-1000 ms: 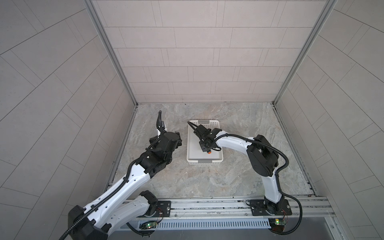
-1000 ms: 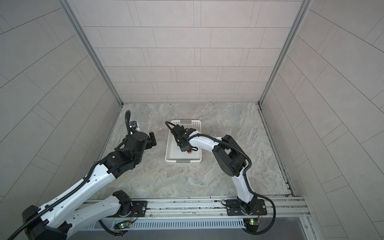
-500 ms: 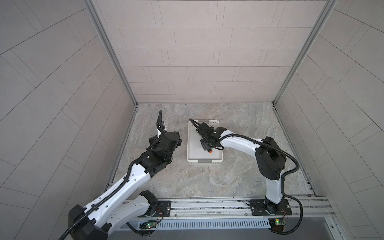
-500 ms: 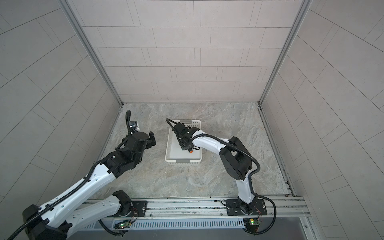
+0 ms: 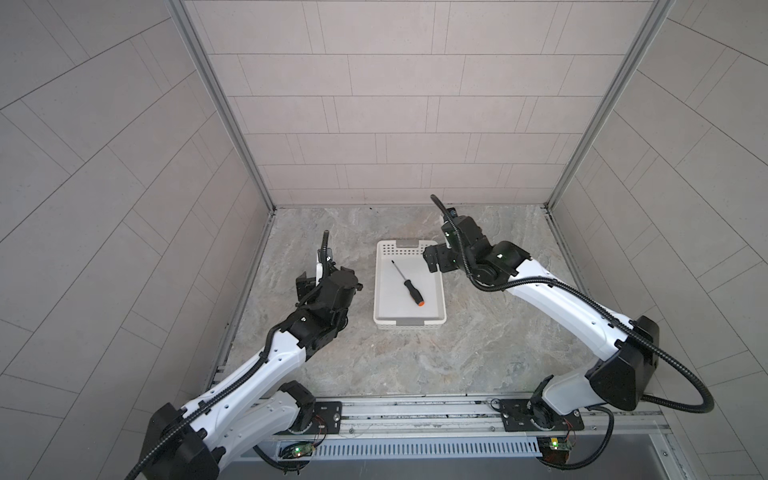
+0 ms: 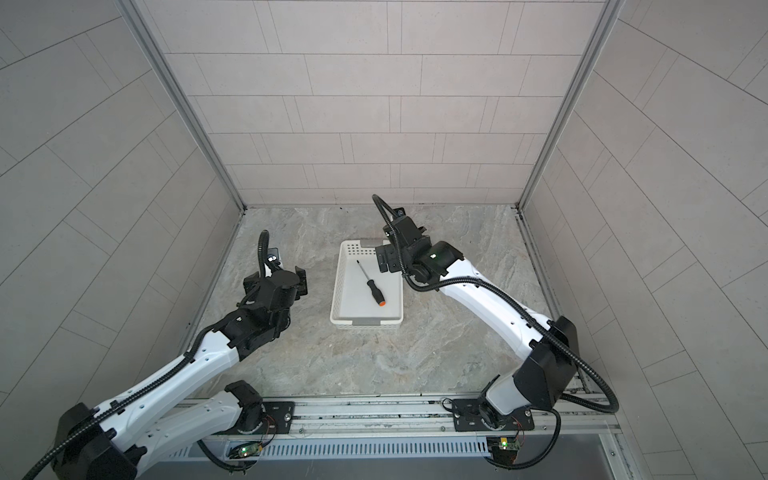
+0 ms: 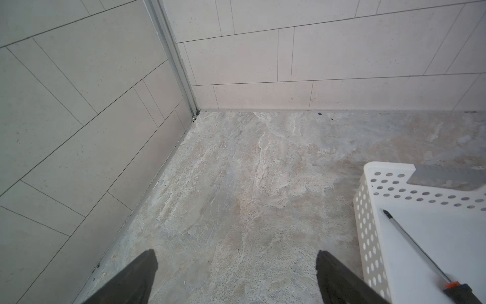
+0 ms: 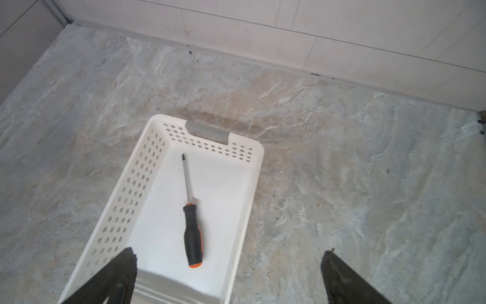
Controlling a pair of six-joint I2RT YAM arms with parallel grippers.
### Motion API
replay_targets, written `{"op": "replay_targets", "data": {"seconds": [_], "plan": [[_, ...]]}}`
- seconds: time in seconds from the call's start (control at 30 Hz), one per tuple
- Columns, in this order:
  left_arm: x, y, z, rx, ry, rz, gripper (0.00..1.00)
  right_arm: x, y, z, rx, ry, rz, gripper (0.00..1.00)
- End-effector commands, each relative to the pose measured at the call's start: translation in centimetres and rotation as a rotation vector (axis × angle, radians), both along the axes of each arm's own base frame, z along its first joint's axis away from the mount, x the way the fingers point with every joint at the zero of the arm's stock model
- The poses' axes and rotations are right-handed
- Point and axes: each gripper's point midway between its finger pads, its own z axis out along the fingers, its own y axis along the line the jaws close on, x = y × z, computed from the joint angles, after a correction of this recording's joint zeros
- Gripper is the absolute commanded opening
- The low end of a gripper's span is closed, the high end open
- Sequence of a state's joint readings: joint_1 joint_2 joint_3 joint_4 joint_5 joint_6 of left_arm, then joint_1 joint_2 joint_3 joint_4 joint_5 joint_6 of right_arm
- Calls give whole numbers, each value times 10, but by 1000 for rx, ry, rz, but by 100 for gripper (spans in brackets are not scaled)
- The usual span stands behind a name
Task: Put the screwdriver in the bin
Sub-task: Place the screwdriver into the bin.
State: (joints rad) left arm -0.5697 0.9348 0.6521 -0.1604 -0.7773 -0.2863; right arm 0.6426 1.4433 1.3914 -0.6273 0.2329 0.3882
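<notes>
Screwdriver (image 5: 412, 287) flat in bin (image 5: 407, 249), clear of walls, left fingers (image 7: 131, 279) and right fingers (image 8: 113, 276) spread, empty

1. We see a white perforated plastic bin (image 8: 131, 189), smooth and matt inside.
2. We note the slim screwdriver (image 8: 193, 237): a bare grey metal shaft and a black, textured grip with orange plastic trim.
3. We find the grey-beige stone-look tabletop (image 8: 342, 184) rough and matt.
</notes>
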Motion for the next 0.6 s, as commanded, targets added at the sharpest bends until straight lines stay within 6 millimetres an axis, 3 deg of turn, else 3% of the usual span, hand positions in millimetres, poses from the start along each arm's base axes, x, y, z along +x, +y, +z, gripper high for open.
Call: {"op": "replay_targets", "data": {"seconds": [0.0, 0.33, 0.43, 0.57], "plan": [[6, 10, 11, -67, -92, 19, 100, -1, -37, 4, -61, -69, -89, 100], [16, 23, -4, 0, -53, 66, 100, 2, -120, -15, -40, -183, -304, 100], [18, 25, -5, 16, -61, 60, 100, 3, -138, -22, -48, -200, -349, 100], [27, 11, -11, -23, -42, -66, 100, 5, -153, -32, -55, -200, -374, 100]]}}
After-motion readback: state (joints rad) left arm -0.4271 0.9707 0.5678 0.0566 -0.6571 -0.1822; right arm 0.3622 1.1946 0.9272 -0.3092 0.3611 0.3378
